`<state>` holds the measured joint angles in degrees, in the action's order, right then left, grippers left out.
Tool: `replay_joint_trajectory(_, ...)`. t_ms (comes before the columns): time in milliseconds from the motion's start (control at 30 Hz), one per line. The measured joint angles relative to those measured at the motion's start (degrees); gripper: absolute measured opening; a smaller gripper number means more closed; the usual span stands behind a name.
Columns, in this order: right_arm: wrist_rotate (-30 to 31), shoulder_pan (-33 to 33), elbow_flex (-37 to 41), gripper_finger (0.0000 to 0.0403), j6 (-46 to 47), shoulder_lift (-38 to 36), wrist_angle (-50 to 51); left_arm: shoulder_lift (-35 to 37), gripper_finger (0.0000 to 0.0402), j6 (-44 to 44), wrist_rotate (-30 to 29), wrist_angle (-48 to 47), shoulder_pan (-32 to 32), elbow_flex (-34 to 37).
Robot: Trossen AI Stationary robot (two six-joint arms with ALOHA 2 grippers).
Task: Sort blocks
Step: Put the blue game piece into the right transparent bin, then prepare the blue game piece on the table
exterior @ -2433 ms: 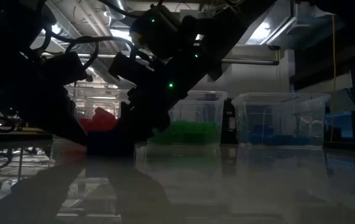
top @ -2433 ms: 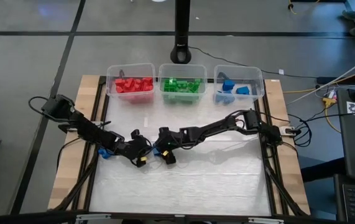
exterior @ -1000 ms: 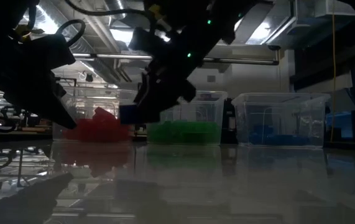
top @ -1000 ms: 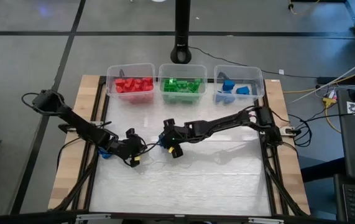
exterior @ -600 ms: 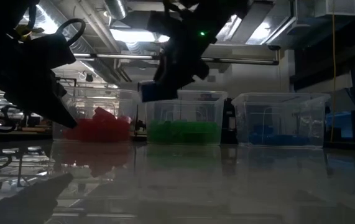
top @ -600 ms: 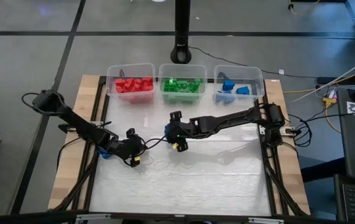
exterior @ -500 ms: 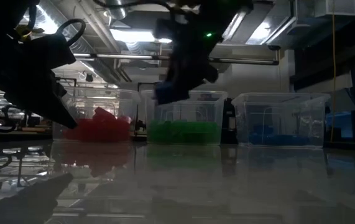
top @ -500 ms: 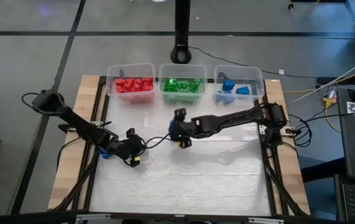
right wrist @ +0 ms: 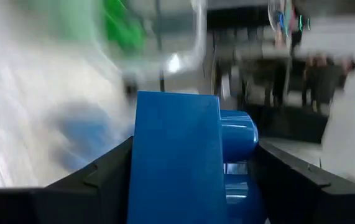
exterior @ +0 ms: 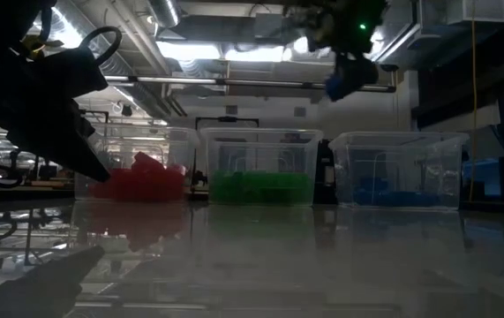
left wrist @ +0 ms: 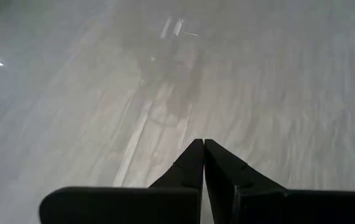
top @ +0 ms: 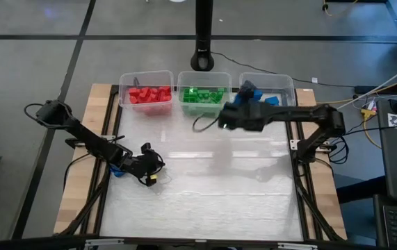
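Note:
My right gripper (top: 224, 122) is raised high over the table's far side, between the green bin (top: 203, 90) and the blue bin (top: 268, 92). It is shut on a blue studded block (right wrist: 177, 155), which shows small and high up in the low view (exterior: 338, 87). My left gripper (top: 152, 179) hangs low over the table's left middle, shut and empty (left wrist: 202, 149). Red blocks (top: 149, 94) lie in the left bin, green blocks (top: 204, 96) in the middle one, blue blocks (top: 262, 98) in the right one. My right gripper pinches the blue block between its two fingers (right wrist: 87, 183), one on a flat side (right wrist: 143, 168), the other on the studded side. The block's studs (right wrist: 239, 138) point sideways at one of the fingers. It is lifted clear, well above the table and the bins' rims.
Three clear bins stand in a row along the table's far edge (exterior: 260, 168). A black camera post (top: 204, 42) rises behind them. The bare tabletop (top: 212, 194) spreads in front. Cables lie off the right edge (top: 365, 104).
My right gripper has risen from low over the table's middle and swung toward the far right, carrying the blue block up toward the blue bin. It has closed on the block. My left gripper has risen and drawn back a little.

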<state>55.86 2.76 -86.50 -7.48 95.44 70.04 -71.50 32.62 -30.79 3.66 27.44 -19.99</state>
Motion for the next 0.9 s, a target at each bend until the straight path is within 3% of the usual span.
replay_joint_trajectory(167, -0.2, 10.1, 0.0, 0.0272, 2.5, -2.7, 7.7, 0.0, 0.0004, 0.0, 0.0, 0.0, 0.0, 0.0)
replay_joint_trajectory(333, -5.7, 21.0, 0.0, 0.0276, -1.2, -3.3, 7.3, 0.0, 0.0004, 0.0, 0.0, 0.0, 0.0, 0.0)
replay_joint_trajectory(500, -10.6, 27.9, 0.0, 0.0306, -1.8, -2.4, 5.5, 0.0, 0.0004, 0.0, 0.0, 0.0, 0.0, 0.0)
replay_joint_trajectory(633, -12.4, 28.6, 0.0, 0.0332, -2.4, -2.1, 4.9, 0.0, 0.0004, 0.0, 0.0, 0.0, -0.1, 0.0)
replay_joint_trajectory(900, -12.3, 23.7, 0.0, 0.0363, -2.9, -2.1, 4.5, 0.0, 0.0004, 0.0, -0.4, 0.0, -0.1, 0.0)
